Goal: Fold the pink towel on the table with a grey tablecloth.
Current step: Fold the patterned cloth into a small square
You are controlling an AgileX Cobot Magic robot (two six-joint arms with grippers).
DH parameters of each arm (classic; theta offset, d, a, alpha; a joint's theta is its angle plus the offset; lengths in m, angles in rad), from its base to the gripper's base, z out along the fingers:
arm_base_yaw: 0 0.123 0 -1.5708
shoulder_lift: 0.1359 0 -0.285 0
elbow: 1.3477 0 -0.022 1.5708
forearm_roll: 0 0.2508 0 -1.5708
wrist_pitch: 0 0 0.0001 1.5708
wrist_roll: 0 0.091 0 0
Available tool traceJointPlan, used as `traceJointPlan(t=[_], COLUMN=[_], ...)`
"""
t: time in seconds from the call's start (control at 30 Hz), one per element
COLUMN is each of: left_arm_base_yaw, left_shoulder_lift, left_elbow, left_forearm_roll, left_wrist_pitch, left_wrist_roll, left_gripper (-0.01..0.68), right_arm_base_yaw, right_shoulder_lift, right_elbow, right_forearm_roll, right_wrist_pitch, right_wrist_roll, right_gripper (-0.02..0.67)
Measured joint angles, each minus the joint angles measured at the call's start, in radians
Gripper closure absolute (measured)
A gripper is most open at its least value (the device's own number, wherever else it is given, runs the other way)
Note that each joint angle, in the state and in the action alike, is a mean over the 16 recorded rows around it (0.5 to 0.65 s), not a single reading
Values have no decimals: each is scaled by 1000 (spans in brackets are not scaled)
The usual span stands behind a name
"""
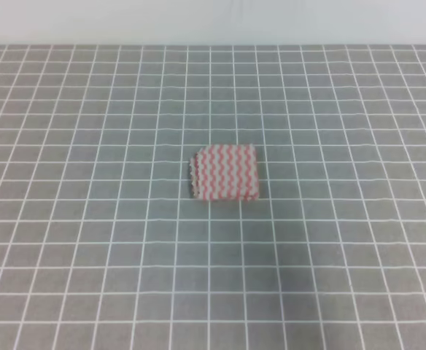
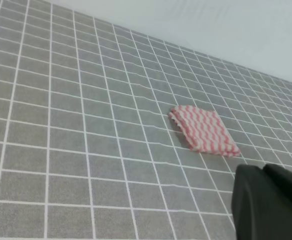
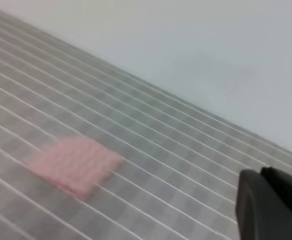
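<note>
Looking first at the left gripper (image 2: 268,202), we see only a dark, rounded black housing in the lower right corner of the left wrist view; its fingers are out of sight, so we cannot tell whether they are spread or pressed together. The right gripper (image 3: 273,202) shows likewise as a blurred black block in the lower right corner of the right wrist view, and we cannot tell its state either. Neither touches anything we can see.

Well apart from both lies the pink towel with white wavy zigzag stripes (image 1: 225,173), folded into a compact, layered rectangle, its stacked edges showing on the left side in the high view. It rests flat near the middle of the table with a grey tablecloth ruled in thin white grid lines (image 1: 89,219).
</note>
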Motion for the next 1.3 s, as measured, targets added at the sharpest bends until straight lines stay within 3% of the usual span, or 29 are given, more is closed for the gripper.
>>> traceJointPlan(t=[0.27,0.57,0.67,0.73,0.87,1.17,1.3], left_arm_base_yaw=[0,0,0,0,0,0,0], left_shoulder_lift=[0,-2,-2,-2,-1,1,1], left_elbow=[0,0,0,0,0,0,0], left_forearm_roll=[0,-1,-1,-1,-1,0,0], left_wrist_pitch=[1,3,3,3,3,1,2], left_wrist_roll=[0,0,0,0,0,0,0], left_gripper=[673,673,673,673,673,673,673], right_arm_base_yaw=[-61,-159,-175,-178,-181,-199,-207], right_shoulder_lift=[-224,-472,-515,-530,-545,-604,-647], right_elbow=[145,291,324,341,369,417,446], right_forearm_roll=[-2,-7,-57,-156,-524,-1516,-1768], right_wrist_pitch=[-145,-159,-153,-150,-103,151,235], right_wrist_roll=[-92,-87,-20,95,496,1587,1861], right_gripper=[665,665,665,665,665,666,665])
